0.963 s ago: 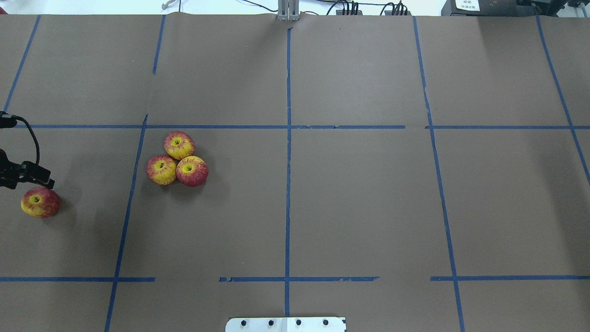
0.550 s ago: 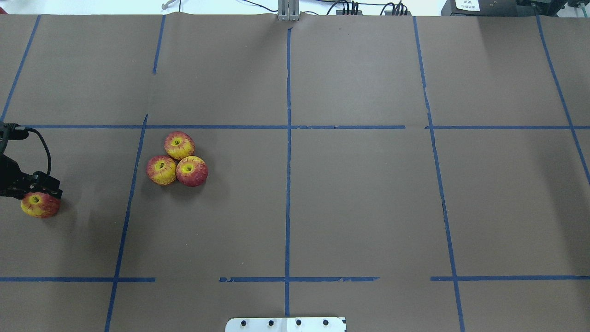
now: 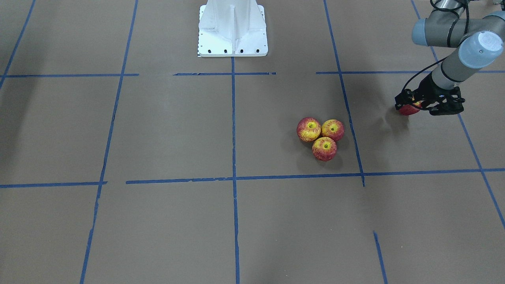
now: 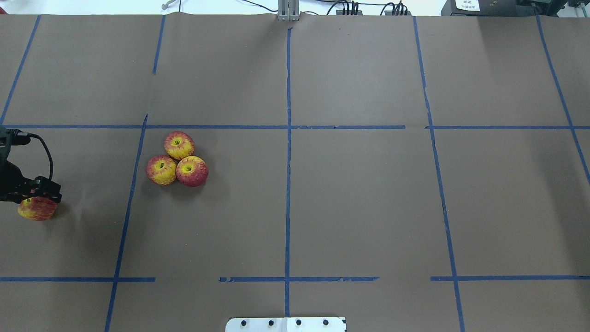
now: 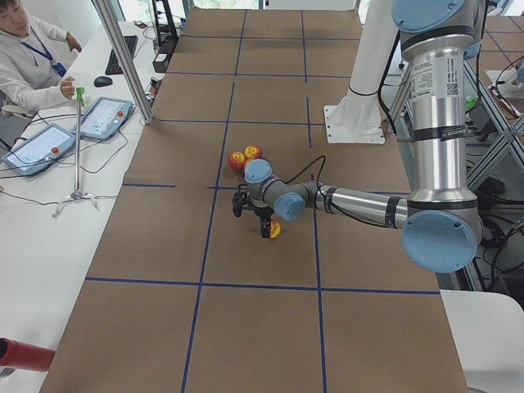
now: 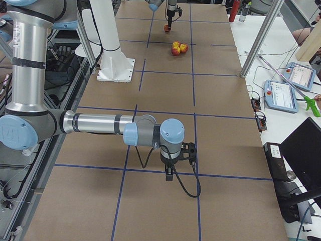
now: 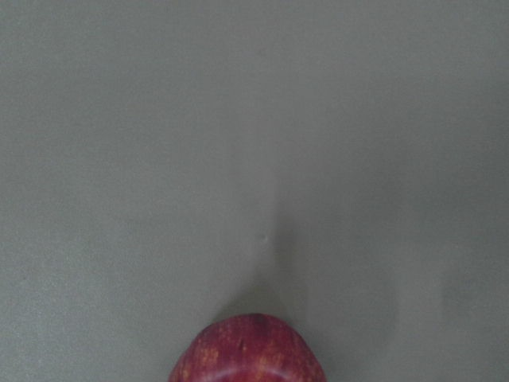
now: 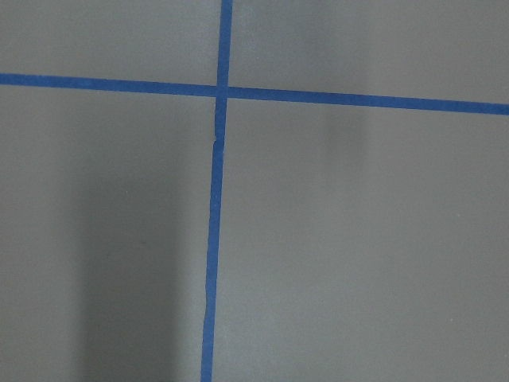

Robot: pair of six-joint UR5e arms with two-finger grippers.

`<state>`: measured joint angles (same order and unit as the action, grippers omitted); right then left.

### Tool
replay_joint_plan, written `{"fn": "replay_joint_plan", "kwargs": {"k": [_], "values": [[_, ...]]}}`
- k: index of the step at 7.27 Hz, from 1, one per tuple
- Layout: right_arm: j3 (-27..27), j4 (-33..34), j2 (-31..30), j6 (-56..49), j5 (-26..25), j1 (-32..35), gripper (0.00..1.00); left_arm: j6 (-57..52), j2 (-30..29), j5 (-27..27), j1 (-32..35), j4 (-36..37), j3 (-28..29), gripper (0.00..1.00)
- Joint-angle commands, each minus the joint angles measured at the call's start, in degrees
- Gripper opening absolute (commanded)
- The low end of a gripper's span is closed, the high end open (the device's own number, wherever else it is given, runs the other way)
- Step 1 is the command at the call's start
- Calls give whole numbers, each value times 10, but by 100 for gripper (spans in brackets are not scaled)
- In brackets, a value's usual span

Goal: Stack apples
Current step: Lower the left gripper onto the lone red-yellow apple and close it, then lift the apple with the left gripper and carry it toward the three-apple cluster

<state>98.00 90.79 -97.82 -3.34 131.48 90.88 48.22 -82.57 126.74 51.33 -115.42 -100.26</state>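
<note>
Brown paper table (image 4: 368, 207), blue-taped: four apples (image 4: 161, 170) in all.
Three touch in a cluster left of the middle. The fourth apple (image 4: 38, 210) sits at the left edge, its top hidden under the left gripper (image 4: 37, 196) (grip unclear). The right gripper (image 6: 178, 160) is open and empty.

Red apples (image 4: 179, 145) (yellow-streaked), blue tape (image 4: 288, 184).

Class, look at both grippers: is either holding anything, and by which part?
The left gripper sits over the top of the lone apple; whether it actually grips it cannot be told. Nothing shows in the right gripper.
</note>
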Motion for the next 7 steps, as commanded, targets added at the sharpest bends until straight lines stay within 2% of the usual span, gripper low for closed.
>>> {"fn": "replay_joint_plan", "kwargs": {"k": [1, 6, 7], "values": [[0, 0, 0, 0, 0, 0, 100, 1, 8, -1, 0, 1, -11, 100], [0, 0, 0, 0, 0, 0, 100, -2, 9, 0, -18, -1, 2, 100], [0, 0, 0, 0, 0, 0, 100, -4, 9, 0, -18, -2, 2, 88]]}}
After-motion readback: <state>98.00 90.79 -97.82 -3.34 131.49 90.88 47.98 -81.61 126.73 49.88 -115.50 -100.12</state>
